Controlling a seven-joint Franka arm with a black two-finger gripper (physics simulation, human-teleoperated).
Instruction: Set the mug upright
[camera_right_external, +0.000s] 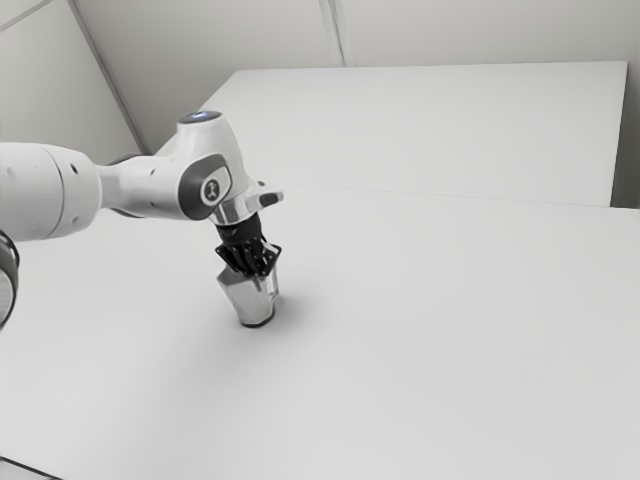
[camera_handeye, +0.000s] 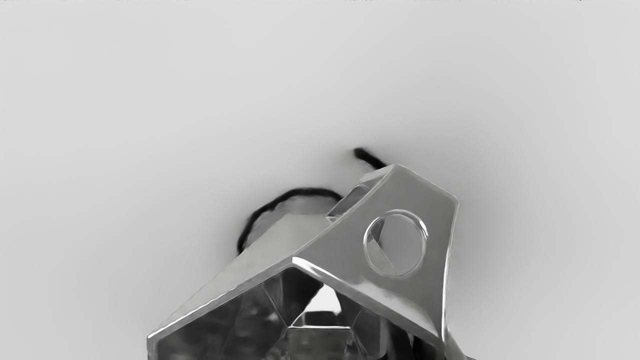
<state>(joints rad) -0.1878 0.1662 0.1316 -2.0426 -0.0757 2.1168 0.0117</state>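
Mug (camera_right_external: 246, 299) stands directly beneath the black claw (camera_right_external: 258, 269), its open mouth facing up toward the claw and its narrower base on or very near the white table (camera_right_external: 430, 330). Its long axis runs close to vertical, with a slight lean in the exterior view; I cannot tell whether that is true tilt or the camera's angle. The body is silvery and faceted, widest at the mouth and tapering away from the claw. The handle (camera_handeye: 435, 215) juts from the side of the body, below the claw and toward the exterior view's right; it is a broad, angular piece with a round hole through it.

The mug is the container here. Looking down from the claw, part of its inside shows dark facets and one bright patch; the rest is hidden, so I cannot tell what it holds. Beyond the mouth, farther from the claw, a dark curved edge borders the base.

The claw is right at the mouth, overlapping it in the exterior view. I cannot tell whether it is open, closed or gripping the mug. Well beyond the claw is a pale raised panel (camera_right_external: 430, 120).
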